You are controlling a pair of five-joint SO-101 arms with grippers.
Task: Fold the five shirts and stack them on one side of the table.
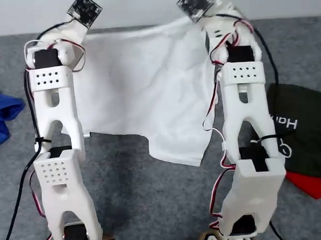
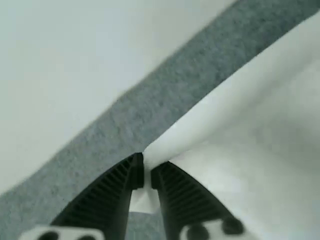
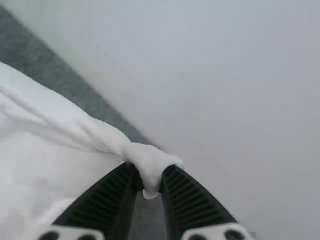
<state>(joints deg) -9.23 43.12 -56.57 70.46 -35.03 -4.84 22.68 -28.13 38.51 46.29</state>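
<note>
The white shirt [image 1: 148, 94] is spread across the upper middle of the high view, with only its near part on the grey table [image 1: 138, 207], between the two arms. Its far edge runs along the top of the frame, where the table meets the pale wall. A loose flap (a sleeve or a hem corner, hard to say which) reaches down toward the lower middle.

The left gripper [image 2: 145, 167] is closed on the shirt's far corner at the upper left of the high view. Its wrist view shows a fold of white cloth nipped between the black jaws. The right gripper [image 3: 149, 172] is likewise closed on a bunched knot of the same shirt, at the upper right.

Holding both far corners at once likely serves to stretch that edge straight, so the cloth lies flat and square before a fold is made. A single pinch would let it twist. The edge between the two grippers looks fairly taut in the high view.

Three other shirts sit off to the sides, probably to leave the working area free. A blue shirt [image 1: 1, 115] lies crumpled at the left edge. At the right edge a dark shirt [image 1: 306, 128] lies over a red shirt [image 1: 312, 184], which peeks out underneath. Whether those two are neatly folded I cannot tell.
</note>
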